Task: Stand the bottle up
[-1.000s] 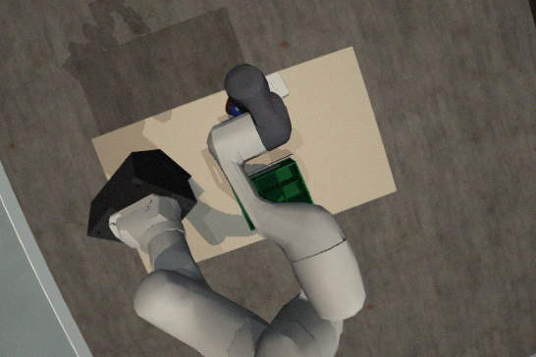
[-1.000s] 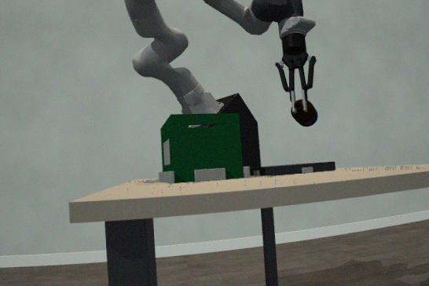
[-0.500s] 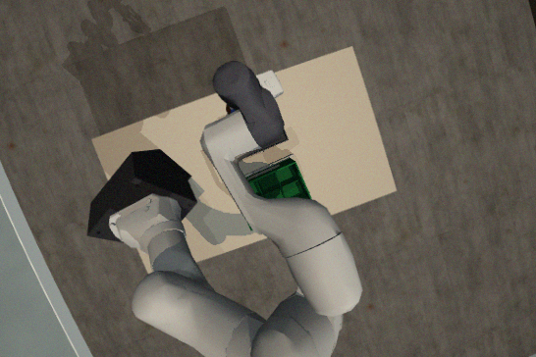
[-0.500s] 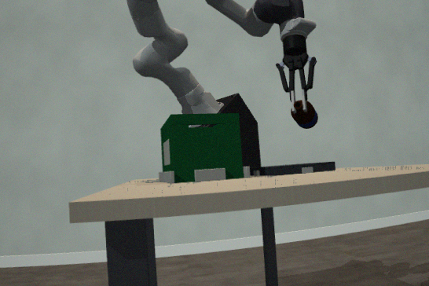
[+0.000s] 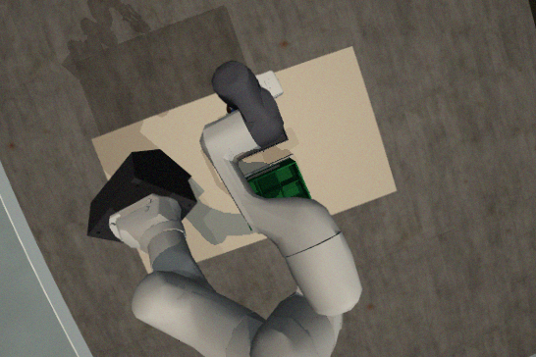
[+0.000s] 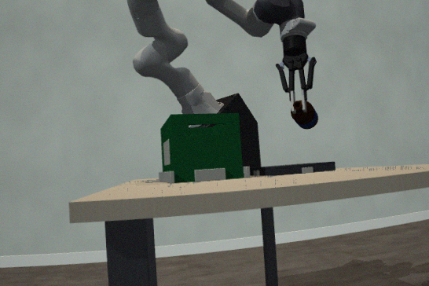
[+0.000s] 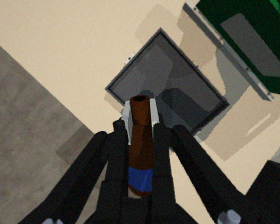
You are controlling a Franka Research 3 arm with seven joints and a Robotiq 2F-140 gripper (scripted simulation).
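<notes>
My gripper (image 6: 297, 99) is shut on a brown bottle (image 6: 303, 114) with a blue band and holds it high above the table. In the wrist view the bottle (image 7: 141, 145) lies along the fingers, neck end pointing to the top of the picture and tipped a little toward the camera. The dark grey square tray (image 7: 167, 89) lies on the table straight below, empty. In the exterior view the tray (image 6: 297, 168) is a low dark slab to the right of the green crate (image 6: 202, 146). In the top view the arm hides the bottle and most of the tray.
The green crate with inner compartments (image 5: 280, 184) stands beside the tray, partly under the arm. A black box (image 5: 139, 185) sits at the robot's base. The table edge runs close to the tray's far side in the wrist view.
</notes>
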